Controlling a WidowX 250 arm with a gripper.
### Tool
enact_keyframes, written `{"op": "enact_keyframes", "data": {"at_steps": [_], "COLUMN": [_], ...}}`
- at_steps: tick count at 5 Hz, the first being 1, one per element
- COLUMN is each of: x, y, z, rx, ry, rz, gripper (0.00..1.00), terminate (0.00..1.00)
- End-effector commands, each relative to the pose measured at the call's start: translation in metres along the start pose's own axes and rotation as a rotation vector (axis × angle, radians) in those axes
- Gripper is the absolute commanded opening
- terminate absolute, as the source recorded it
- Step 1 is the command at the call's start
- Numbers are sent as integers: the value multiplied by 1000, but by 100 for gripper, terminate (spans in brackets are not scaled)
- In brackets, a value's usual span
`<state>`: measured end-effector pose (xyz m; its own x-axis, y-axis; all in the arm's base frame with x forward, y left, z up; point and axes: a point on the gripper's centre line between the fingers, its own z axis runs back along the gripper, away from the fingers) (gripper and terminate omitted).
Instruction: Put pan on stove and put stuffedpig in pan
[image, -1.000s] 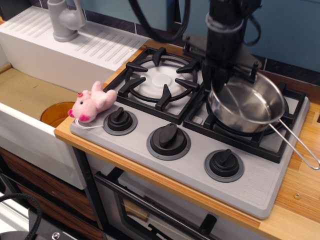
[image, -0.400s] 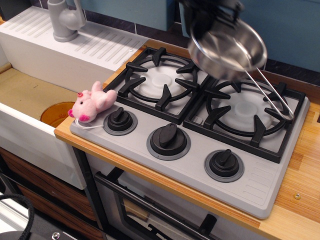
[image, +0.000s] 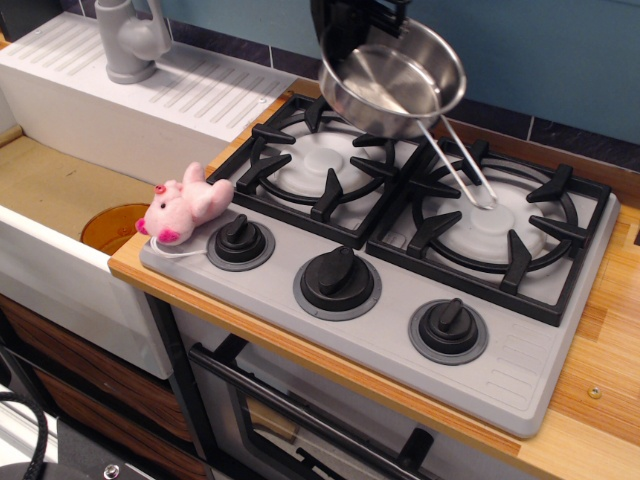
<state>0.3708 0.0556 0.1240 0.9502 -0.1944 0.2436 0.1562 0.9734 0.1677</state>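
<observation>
The shiny steel pan (image: 395, 82) hangs tilted in the air above the back of the stove (image: 400, 300), between its two burners, its wire handle (image: 455, 165) pointing down to the right. My gripper (image: 350, 45) is shut on the pan's far rim at the top of the view; its fingers are mostly hidden behind the pan. The pink stuffedpig (image: 183, 208) lies on the stove's front left corner, beside the left knob (image: 240, 241).
The left grate (image: 320, 160) and right grate (image: 495, 225) are both bare. The middle knob (image: 337, 282) and the right knob (image: 447, 329) line the front. A white sink (image: 60, 200) with a faucet (image: 130, 40) lies to the left. A wooden counter edge (image: 600, 400) is at right.
The pan was lifted off the right burner, then carried up and left; it now hangs over the back, nearer the left burner. The pig has not moved.
</observation>
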Motion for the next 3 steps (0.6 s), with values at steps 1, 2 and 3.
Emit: {"op": "enact_keyframes", "data": {"at_steps": [1,2,3], "x": [9,4,-1], "y": [35,44,48], "z": [-9,-23,-35], "rx": [7,-1,-10], "ry": [-100,-113,-122], "rz": [-23,-23,-35], "gripper": [0,0,0], "terminate": [0,0,0]}}
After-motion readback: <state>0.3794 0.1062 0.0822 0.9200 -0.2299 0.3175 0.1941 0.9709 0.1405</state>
